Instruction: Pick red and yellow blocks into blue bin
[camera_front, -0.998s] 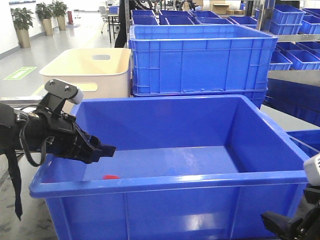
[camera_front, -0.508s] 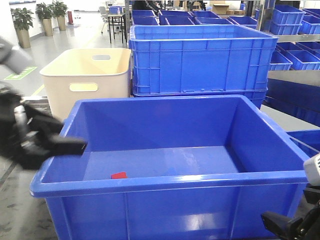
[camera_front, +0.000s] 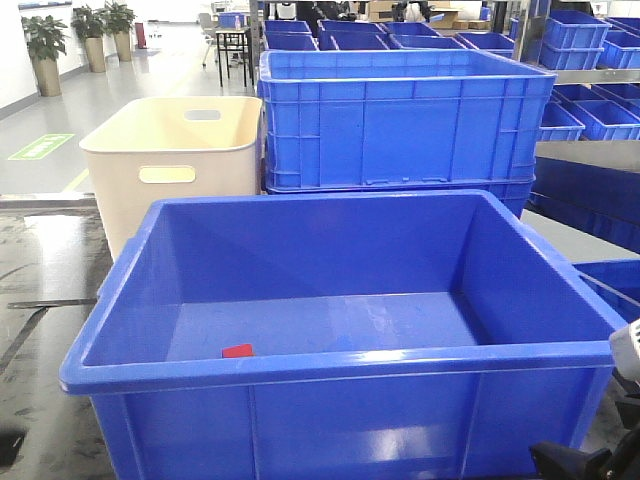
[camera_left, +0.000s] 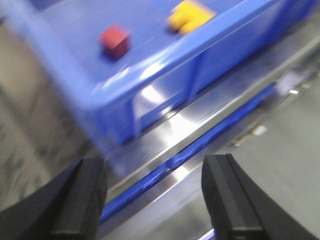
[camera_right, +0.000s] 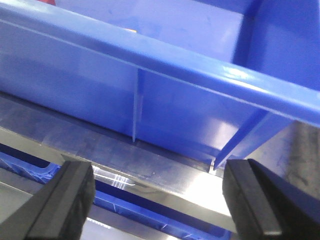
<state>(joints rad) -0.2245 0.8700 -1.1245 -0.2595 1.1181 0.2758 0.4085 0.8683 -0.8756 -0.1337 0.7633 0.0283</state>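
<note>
A warehouse floor stretches behind the workspace, with potted plants (camera_front: 48, 40) at the far left and stacks of blue crates (camera_front: 590, 60) on shelving at the right. In the front view, the blue bin (camera_front: 340, 370) fills the foreground, its thick rolled rim running along all 4 sides and its interior wide open from above. Behind it stand a cream tub (camera_front: 175, 150) with a handle slot and a taller ribbed blue crate (camera_front: 400, 120). The red block (camera_front: 237, 351) lies on the bin floor near the front-left wall. The left wrist view, motion-blurred, shows the red block (camera_left: 115, 40) and the yellow brick (camera_left: 190, 15) both inside the bin, apart from each other, close to the wall nearest that camera. The bin sits on a metal desk (camera_left: 200, 120) whose edge carries a blue strip.

The left pincer (camera_left: 155, 200) is spread wide and holds nothing, outside the bin's wall and higher than its rim. The right pincer (camera_right: 160, 200) is likewise spread apart and empty, below the bin's outer wall (camera_right: 100, 90) over the desk edge; only a sliver of it shows at the front view's lower right.

Compared with 1 second ago, the left arm has gone from the front view: it hung over the bin's left rim then, blurred at the left edge 0.5 seconds ago. The red block lies where it lay half a second ago.
</note>
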